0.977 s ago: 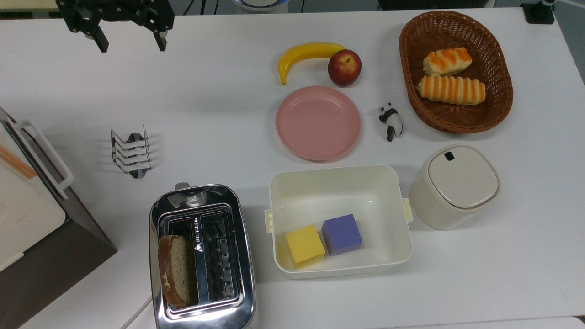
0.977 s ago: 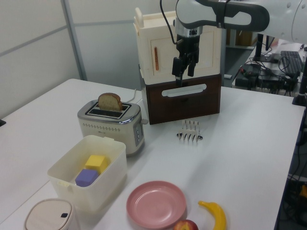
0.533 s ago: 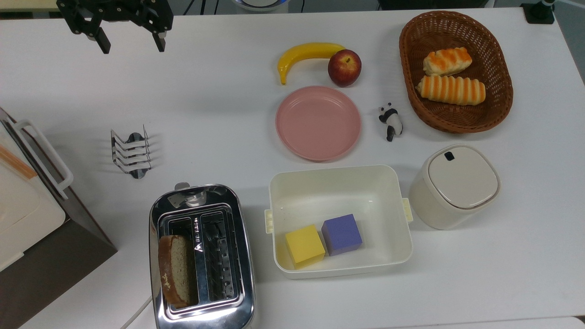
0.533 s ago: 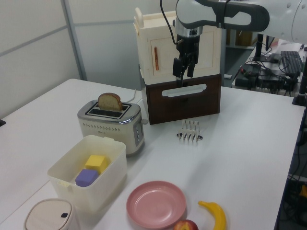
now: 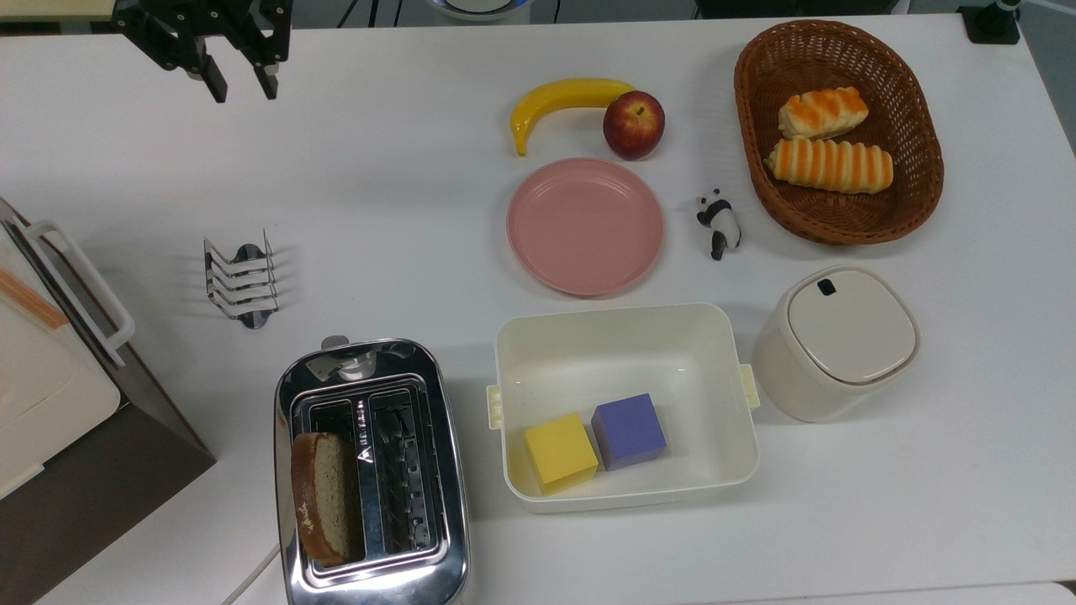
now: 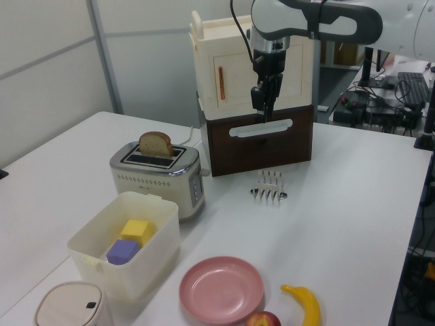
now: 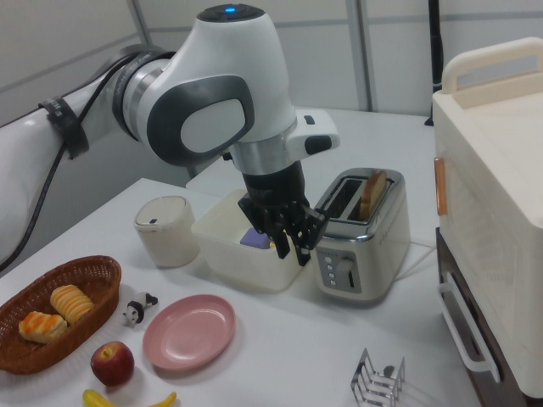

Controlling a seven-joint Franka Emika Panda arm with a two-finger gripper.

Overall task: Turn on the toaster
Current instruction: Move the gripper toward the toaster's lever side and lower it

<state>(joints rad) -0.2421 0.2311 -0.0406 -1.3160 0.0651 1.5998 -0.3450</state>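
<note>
so right now your gripper point(image 5: 245, 86) hangs in the upper left of the top view, high over bare table point(image 5: 403, 185), with its two fingers a small gap apart and nothing between them. the toaster point(image 5: 370, 470) sits in the lower left of the top view, well apart from the gripper, with the wire toast rack point(image 5: 241, 280) lying roughly between them. there's a slice of bread point(image 5: 321, 497) sticking up out of the slot on the top view's left, so i'd say the toaster isn't started yet. the lever knob point(image 5: 334, 343) pokes out at the end of the toaster nearest the rack, and in the right view you can see that same end with its control panel point(image 7: 338, 275) facing the arm. what could go wrong from here: the knob is small and shiny, so if you come down a bit off centre the fingers will probably slide off it instead of pushing it. come in too low on the way over and you could clip the rack. the brown-and-cream box appliance point(image 5: 59, 395) sits just beside the toaster at the left edge of the top view, so a wide swing could bump its white handle point(image 5: 80, 290). also push too softly and the lever likely won't latch.
</note>
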